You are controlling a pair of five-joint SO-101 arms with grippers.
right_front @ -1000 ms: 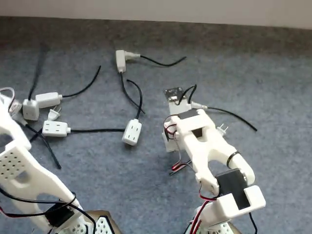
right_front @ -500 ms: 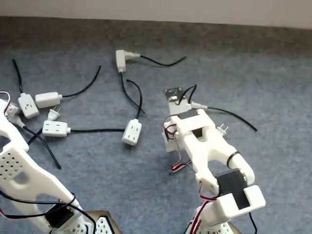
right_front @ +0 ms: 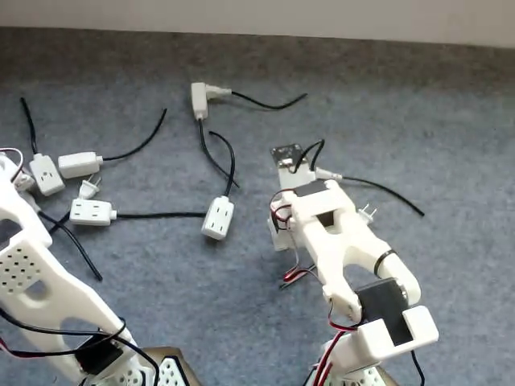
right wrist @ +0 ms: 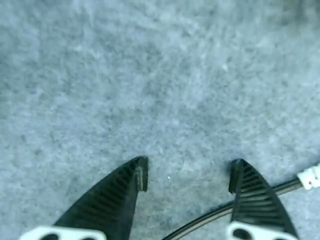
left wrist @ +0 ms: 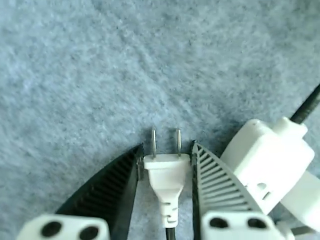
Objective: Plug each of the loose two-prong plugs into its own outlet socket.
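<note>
My left gripper point(left wrist: 167, 150) is shut on a white two-prong plug point(left wrist: 165, 172), prongs pointing away just above the carpet. A white outlet socket point(left wrist: 270, 155) lies right beside one finger. In the high view this arm point(right_front: 28, 257) is at the far left, next to that socket point(right_front: 46, 174) and a white plug body point(right_front: 78, 164). A loose plug point(right_front: 88, 189) lies by a three-way socket block point(right_front: 90, 211). Another socket block point(right_front: 218, 218) lies mid-table. My right gripper point(right wrist: 189, 172) is open over bare carpet, a black cord point(right wrist: 210, 215) passing under one finger.
An angled white plug point(right_front: 199, 99) with a black cord lies at the back. A small plug point(right_front: 366, 213) rests beside the right arm point(right_front: 338, 233). Black cords cross the grey carpet on the left. The carpet at the right and front centre is bare.
The far-left socket shifted slightly up and left, and its cord swung over to the left. The left arm drew a little to the left. The right arm kept still.
</note>
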